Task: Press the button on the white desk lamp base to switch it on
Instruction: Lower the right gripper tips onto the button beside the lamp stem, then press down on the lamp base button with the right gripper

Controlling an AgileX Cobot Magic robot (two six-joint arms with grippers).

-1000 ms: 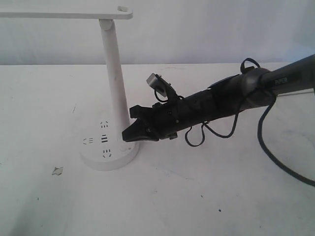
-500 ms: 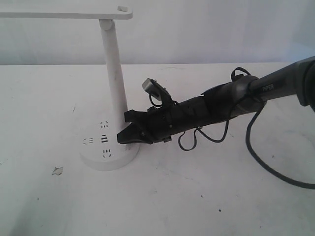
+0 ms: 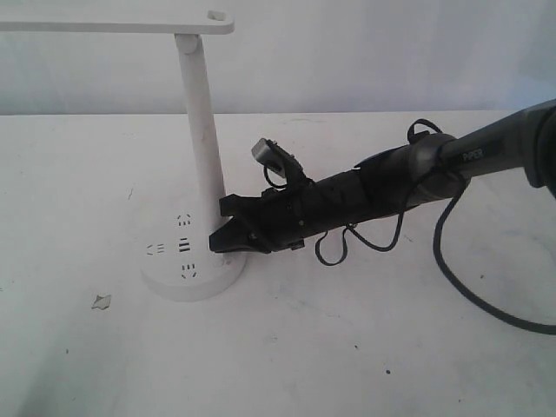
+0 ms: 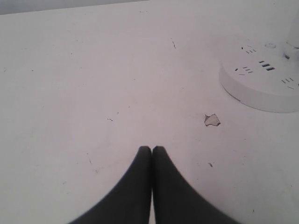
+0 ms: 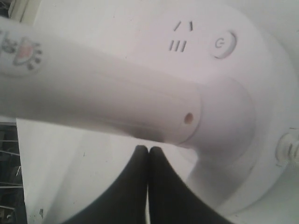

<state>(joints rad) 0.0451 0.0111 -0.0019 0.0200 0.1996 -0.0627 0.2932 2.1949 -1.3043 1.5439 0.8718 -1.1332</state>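
Two grippers, jaws clenched empty. Left gripper point(image 4: 152, 150) over table point(image 4: 70, 70); right gripper point(image 3: 215, 244) at white desk lamp base point(image 3: 193, 280), off the button point(image 5: 223, 44).

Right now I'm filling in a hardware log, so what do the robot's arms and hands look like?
The right arm is a dark grey tube with white PIPER lettering, ending in a black right hand with tapered tips. Loose black cables loop beside it, and a small grey camera sits on top. The left hand shows only black tapered tips.
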